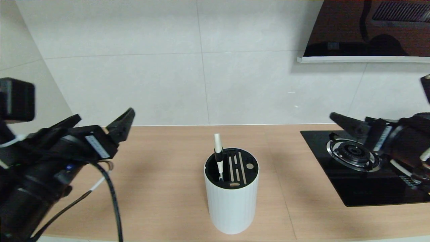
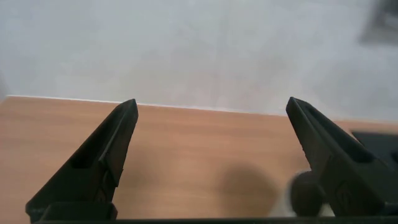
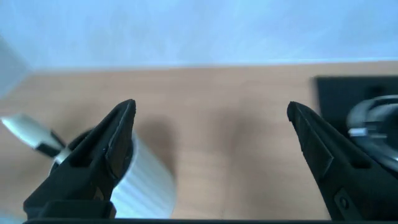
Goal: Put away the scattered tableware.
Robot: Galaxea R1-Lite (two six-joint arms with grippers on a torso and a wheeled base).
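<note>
The left end effector (image 2: 211,106) and right end effector (image 3: 211,106) hang released and empty, flanking the white holder (image 1: 231,201) on the table (image 1: 161,174). A utensil (image 1: 218,151) stands upright inside; neither arm looks clearly nearer.

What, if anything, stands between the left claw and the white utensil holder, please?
Nothing visible does. Bare wooden countertop lies between the open left claw, raised at the counter's left, and the utensil holder at mid-counter.
</note>
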